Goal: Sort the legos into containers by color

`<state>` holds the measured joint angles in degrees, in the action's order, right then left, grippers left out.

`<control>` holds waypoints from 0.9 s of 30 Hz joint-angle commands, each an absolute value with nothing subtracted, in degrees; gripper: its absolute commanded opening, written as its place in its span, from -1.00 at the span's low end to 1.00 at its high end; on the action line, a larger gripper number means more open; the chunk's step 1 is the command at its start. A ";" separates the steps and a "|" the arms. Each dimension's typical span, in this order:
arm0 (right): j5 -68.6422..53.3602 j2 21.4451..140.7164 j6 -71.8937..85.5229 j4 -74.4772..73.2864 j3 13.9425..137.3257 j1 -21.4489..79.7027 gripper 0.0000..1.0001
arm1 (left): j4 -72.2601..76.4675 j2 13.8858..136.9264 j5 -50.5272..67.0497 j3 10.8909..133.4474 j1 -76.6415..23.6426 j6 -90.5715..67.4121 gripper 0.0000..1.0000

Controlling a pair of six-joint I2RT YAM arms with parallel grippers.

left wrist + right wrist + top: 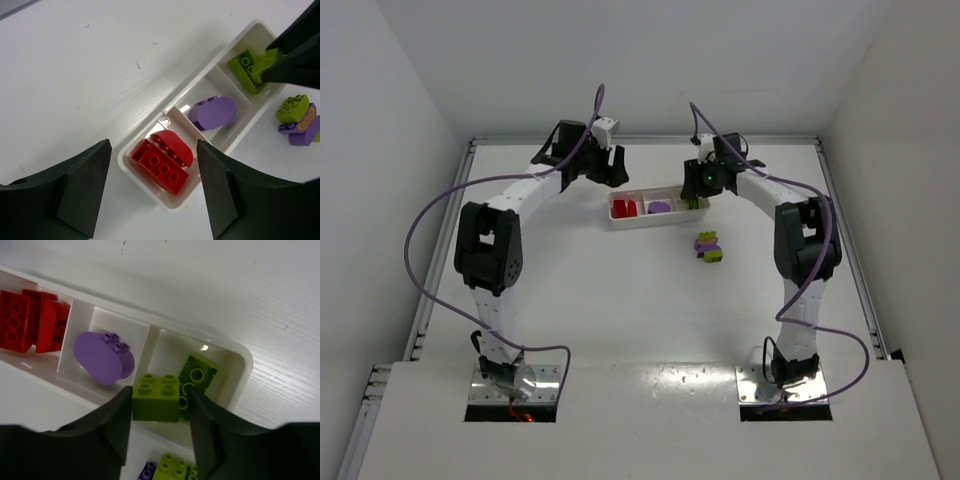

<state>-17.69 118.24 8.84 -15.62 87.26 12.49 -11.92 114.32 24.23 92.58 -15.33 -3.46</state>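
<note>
Right wrist: releasing yellow-green plastic brick (155, 396) from right claw (158, 404) over white divided tray (150, 319); left claw (152, 147) apart; dropped askew, could bounce out.

Left arm (520, 188) and right arm (765, 188): white links, bulky black joint housings (488, 245), each trailing a looping purple cable (420, 215). Left tool (152, 150) and right tool (160, 400) have broad matte-black fingers (80, 195).

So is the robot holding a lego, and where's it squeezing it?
Not any more: the right gripper is opening and letting go of a yellow-green brick. The left gripper holds nothing.
</note>
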 commanded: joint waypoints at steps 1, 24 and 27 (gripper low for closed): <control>-15.56 119.00 7.65 -14.94 89.91 14.06 0.05 | -8.53 109.16 25.66 91.14 -14.85 -2.64 0.51; -10.99 82.27 1.75 -24.87 53.37 14.68 0.83 | -5.80 96.42 27.78 76.65 -21.01 3.96 0.57; -11.51 81.74 5.44 -24.35 51.51 14.68 0.83 | -5.27 95.80 27.25 75.94 -21.01 3.35 0.57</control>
<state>-10.83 82.61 2.61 -24.67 52.60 14.57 -7.88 99.37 27.88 76.53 -21.30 3.84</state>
